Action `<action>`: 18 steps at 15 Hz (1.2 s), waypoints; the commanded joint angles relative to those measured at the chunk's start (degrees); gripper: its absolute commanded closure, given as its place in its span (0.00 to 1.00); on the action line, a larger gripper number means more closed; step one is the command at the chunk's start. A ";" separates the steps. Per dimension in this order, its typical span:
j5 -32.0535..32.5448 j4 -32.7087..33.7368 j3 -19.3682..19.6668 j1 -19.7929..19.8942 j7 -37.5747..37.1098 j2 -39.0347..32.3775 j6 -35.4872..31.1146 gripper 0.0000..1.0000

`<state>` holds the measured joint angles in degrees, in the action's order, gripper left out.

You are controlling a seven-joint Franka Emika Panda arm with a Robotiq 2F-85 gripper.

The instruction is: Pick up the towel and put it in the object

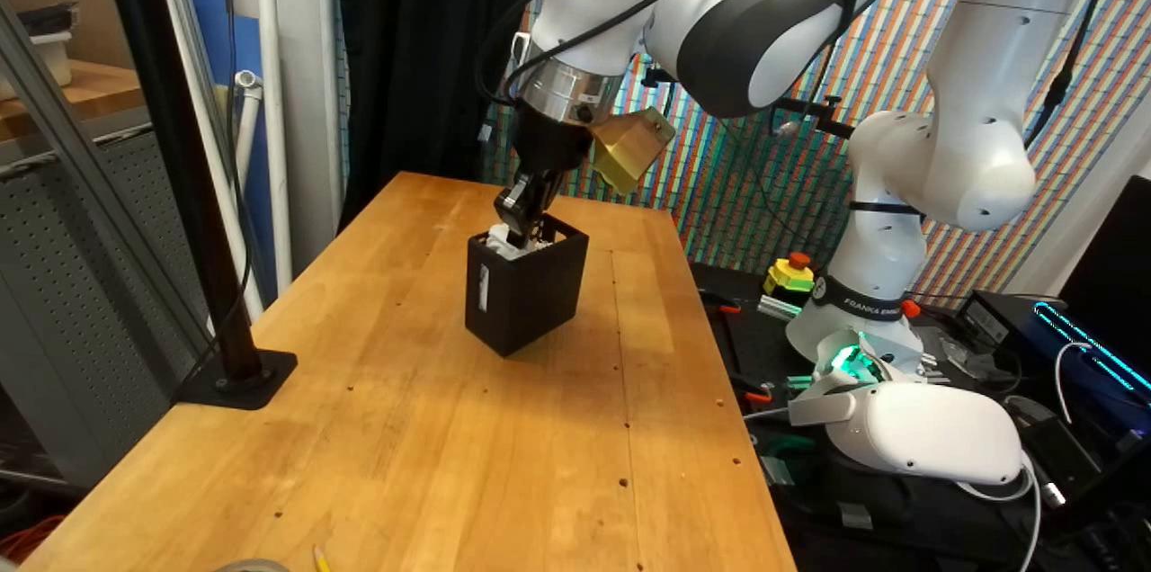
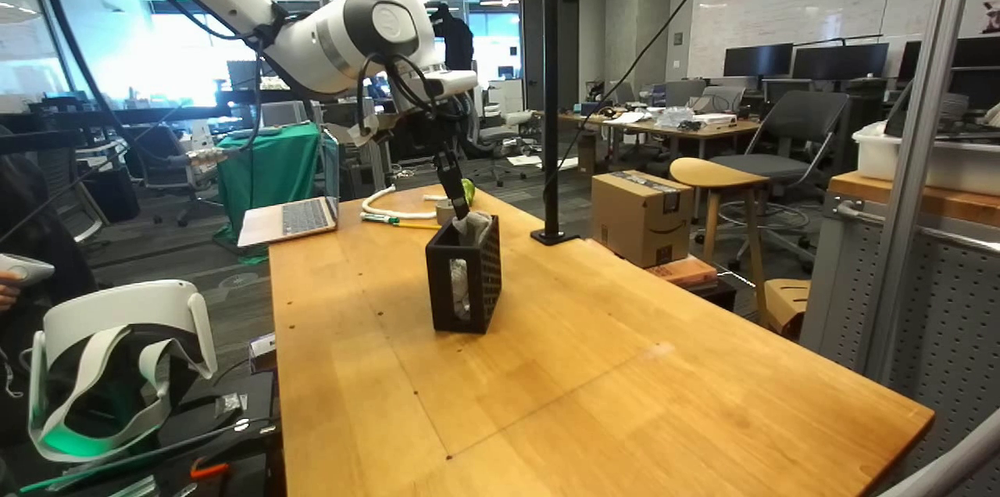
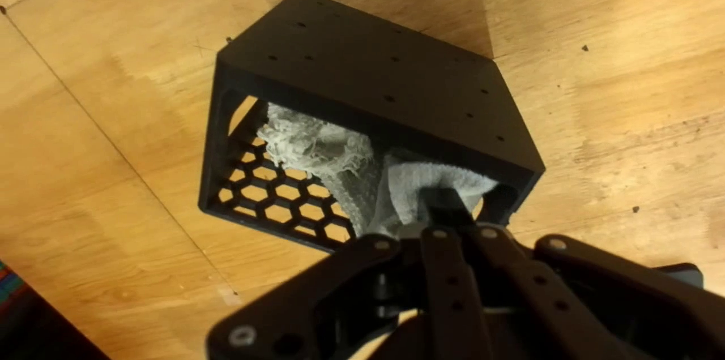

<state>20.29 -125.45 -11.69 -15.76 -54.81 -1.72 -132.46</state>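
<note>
Wrist view: the gripper (image 3: 447, 210) has its fingers pressed together, apparently pinching a fold of the white towel (image 3: 359, 190), at the mouth of the black box (image 3: 362, 82). Most likely the fingers should next go lower, still closed, pushing the towel deeper into the box; on lifting, clinging cloth could be dragged back out. From the fingertips the rest of the towel reaches toward 10 o'clock, ending in a frayed-looking clump inside the box, whose long axis runs roughly from 10 to 4 o'clock; the grip sits near its 4 o'clock end. Bare honeycomb wall shows toward 9 o'clock. In an exterior view the box stands upright on the counter (image 2: 562, 356), towel visible through its side slot and above its rim.
</note>
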 commanded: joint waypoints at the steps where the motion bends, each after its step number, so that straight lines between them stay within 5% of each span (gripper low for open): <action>1: -0.23 -1.12 0.00 1.10 -0.49 0.77 -0.08 0.96; 10: -1.96 0.57 1.09 2.95 1.40 -2.23 0.97 0.96; 18: -11.61 4.95 2.83 4.10 10.02 -11.11 1.22 0.96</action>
<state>12.56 -123.84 -9.45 -12.24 -49.23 -8.98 -132.02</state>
